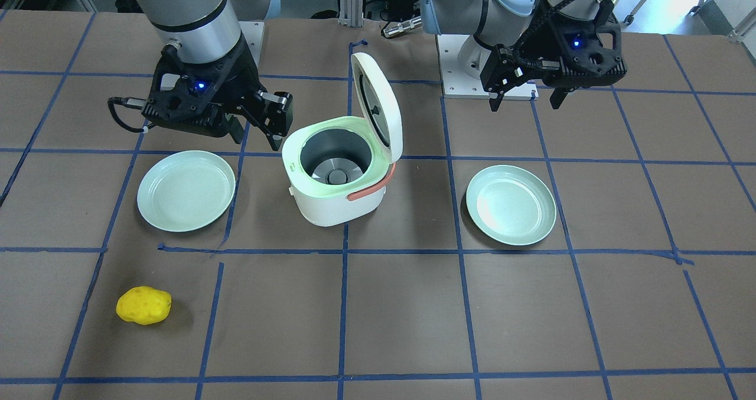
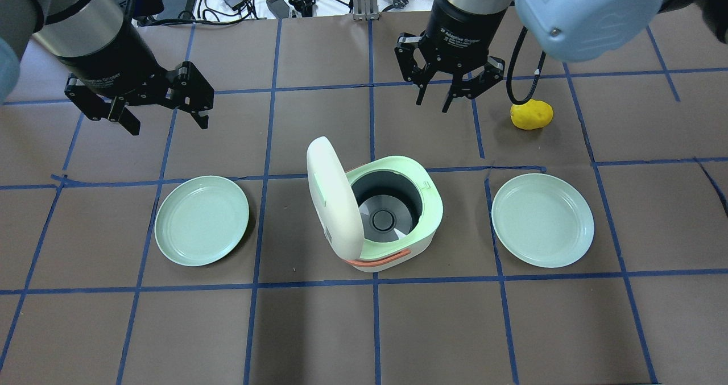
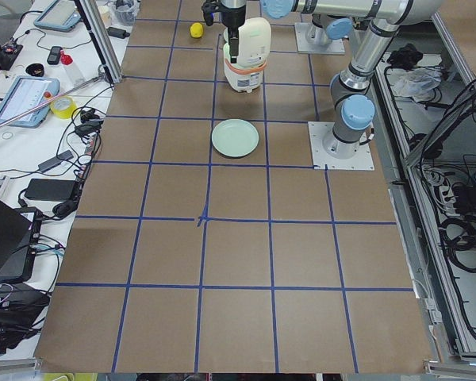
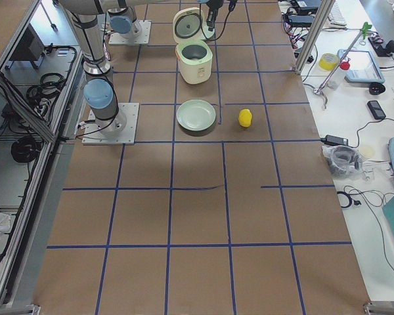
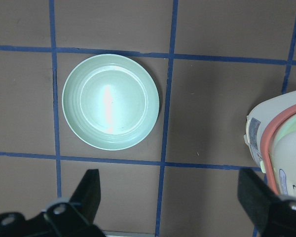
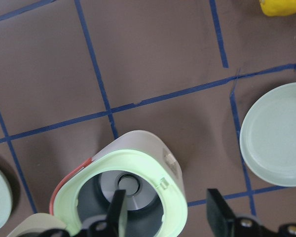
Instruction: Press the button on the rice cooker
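The white rice cooker [image 2: 398,243] stands mid-table with its lid [image 2: 333,203] swung up and open, showing the empty grey pot. The button [image 2: 319,193] is a small pale mint rectangle on the lid's outer face, which now faces the robot's left. My right gripper [image 2: 434,103] is open and empty, in the air beyond the cooker's far side; its wrist view looks down on the cooker's mint rim [image 6: 180,197]. My left gripper [image 2: 169,124] is open and empty, far to the left, above and beyond the left plate.
Two pale green plates lie either side of the cooker, one on the left [image 2: 202,220] and one on the right [image 2: 543,220]. A yellow lumpy object [image 2: 532,115] lies far right, near the right gripper's cable. Blue tape lines grid the brown table.
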Controlling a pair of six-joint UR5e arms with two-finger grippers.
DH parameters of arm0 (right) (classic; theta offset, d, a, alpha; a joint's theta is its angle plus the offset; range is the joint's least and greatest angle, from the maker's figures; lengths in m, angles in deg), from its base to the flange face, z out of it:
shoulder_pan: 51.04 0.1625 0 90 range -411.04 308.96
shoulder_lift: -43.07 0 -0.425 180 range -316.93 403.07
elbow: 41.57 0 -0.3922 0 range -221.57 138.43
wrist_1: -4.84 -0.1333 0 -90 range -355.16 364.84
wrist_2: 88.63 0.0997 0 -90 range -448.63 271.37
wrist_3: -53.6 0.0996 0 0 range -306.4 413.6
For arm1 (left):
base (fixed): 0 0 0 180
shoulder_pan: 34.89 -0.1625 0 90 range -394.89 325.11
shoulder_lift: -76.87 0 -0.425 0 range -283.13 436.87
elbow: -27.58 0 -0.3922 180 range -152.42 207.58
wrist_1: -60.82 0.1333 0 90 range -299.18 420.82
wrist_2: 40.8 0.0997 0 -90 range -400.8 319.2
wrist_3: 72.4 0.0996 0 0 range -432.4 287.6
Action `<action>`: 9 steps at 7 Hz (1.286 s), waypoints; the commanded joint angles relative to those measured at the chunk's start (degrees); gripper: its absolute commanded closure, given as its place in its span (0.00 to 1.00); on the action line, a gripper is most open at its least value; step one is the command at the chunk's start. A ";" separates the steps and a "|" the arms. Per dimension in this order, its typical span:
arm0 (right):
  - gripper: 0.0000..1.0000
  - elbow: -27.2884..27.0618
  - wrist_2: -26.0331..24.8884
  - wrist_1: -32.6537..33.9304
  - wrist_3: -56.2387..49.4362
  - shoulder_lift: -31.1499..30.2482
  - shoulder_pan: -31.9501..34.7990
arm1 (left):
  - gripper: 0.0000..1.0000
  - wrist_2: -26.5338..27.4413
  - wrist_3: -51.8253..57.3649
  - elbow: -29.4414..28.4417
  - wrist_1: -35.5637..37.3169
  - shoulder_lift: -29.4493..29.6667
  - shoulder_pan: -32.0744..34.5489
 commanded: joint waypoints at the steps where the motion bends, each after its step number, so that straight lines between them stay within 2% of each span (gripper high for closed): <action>1: 0.00 -0.18 -6.19 0.07 -4.81 -0.22 -1.54 | 0.00 0.00 0.00 0.00 0.00 0.00 0.00; 3: 0.00 -0.35 -7.36 -2.03 -7.26 -0.40 -1.81 | 0.00 0.00 0.00 0.00 0.00 0.00 0.00; 9: 0.00 -0.44 -6.40 -1.96 -10.88 -0.93 -4.18 | 0.00 0.00 0.00 0.00 0.00 0.00 0.00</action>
